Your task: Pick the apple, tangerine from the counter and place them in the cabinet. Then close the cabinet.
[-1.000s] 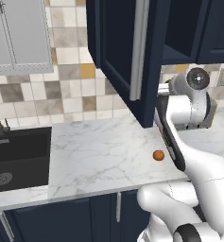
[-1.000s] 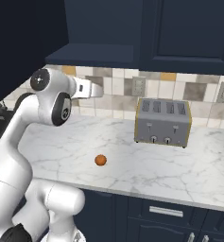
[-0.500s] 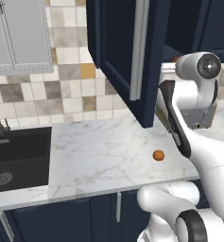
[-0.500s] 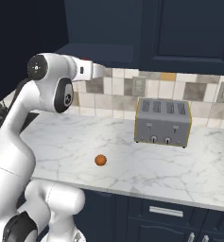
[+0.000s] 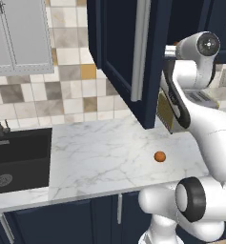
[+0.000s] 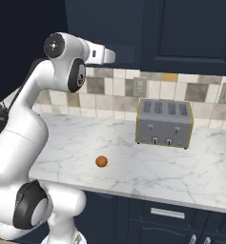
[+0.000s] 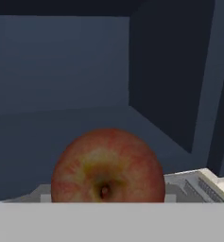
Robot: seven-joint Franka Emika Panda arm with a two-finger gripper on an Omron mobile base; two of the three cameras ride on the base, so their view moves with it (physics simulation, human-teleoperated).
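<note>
My gripper's fingers sat out of sight so I could not tell their spread, round red-and-yellow apple (image 7: 107,165) close before the hand, dimpled end facing me, in front of the dark navy wall cabinet (image 7: 75,71), small bright orange tangerine (image 5: 159,156) alone on the white marble counter (image 5: 100,157), near the silver four-slot toaster (image 6: 164,123).

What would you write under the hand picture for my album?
A red apple up close, facing the dark blue inside of the cabinet.

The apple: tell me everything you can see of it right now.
The apple is round, with red skin mottled yellow-green around a dark dimple that faces the hand camera. It looks smooth and whole. It sits close in front of that camera, with the dark navy inside of the cabinet behind it. What holds or touches it cannot be made out.
</note>
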